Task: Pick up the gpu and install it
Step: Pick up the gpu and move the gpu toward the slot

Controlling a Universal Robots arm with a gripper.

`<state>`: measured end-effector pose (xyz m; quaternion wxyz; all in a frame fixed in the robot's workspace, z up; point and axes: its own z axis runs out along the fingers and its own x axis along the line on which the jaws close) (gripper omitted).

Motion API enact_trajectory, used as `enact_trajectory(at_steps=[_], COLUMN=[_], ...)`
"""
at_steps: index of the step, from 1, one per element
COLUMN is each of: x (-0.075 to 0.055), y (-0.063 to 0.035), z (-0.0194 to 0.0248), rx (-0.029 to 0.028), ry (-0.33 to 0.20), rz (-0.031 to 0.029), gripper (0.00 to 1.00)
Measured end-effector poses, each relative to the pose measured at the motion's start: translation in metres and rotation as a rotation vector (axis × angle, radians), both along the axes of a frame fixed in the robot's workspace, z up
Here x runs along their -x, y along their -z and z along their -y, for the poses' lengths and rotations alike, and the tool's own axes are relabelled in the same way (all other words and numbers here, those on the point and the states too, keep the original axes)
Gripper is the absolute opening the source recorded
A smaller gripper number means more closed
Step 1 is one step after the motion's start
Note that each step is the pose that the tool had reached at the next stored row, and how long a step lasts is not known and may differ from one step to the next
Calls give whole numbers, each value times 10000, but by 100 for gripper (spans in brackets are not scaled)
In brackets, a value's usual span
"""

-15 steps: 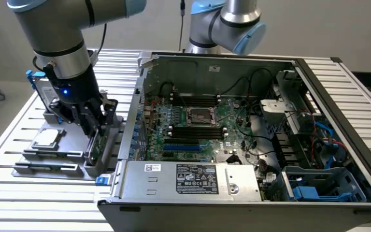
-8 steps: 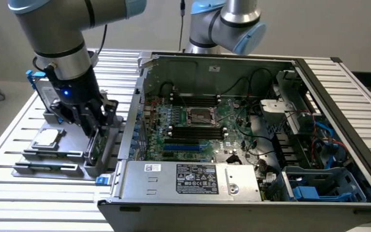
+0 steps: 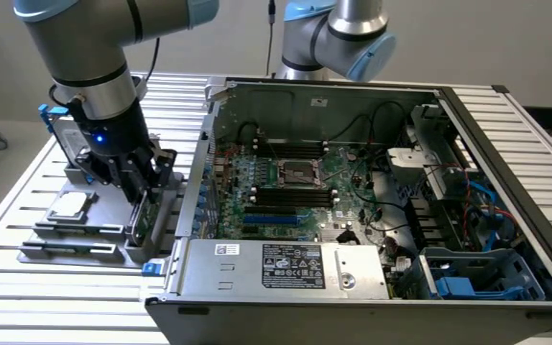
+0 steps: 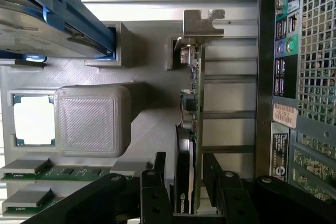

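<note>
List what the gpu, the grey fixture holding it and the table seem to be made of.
gpu: green circuit board, likely fibreglass laminate; glossy black plastic-looking shroud; bare silvery metal end bracket.
grey fixture: matte plastic; fine layer lines suggest printing.
table: ribbed, satin silver slats, probably aluminium.

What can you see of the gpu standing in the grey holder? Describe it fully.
The gpu stands on edge in a slot of the grey holder, beside the computer case. One face is green circuit board, the other a black rounded shroud. A silver metal bracket caps one end. The open tool straddles the card near its other end.
</note>
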<state>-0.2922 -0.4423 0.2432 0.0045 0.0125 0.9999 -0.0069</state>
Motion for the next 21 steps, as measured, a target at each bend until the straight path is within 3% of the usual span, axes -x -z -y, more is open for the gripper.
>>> enact_trajectory(at_steps=[5, 6, 10, 11, 21], x=[1, 1, 1, 1, 0], y=[-1, -1, -1, -1, -1], z=[-1, -1, -1, -1, -1], rx=[1, 1, 2, 2, 1], ry=[1, 1, 1, 1, 1], rz=[-1, -1, -2, -2, -1], gripper=[40, 33, 31, 26, 26])
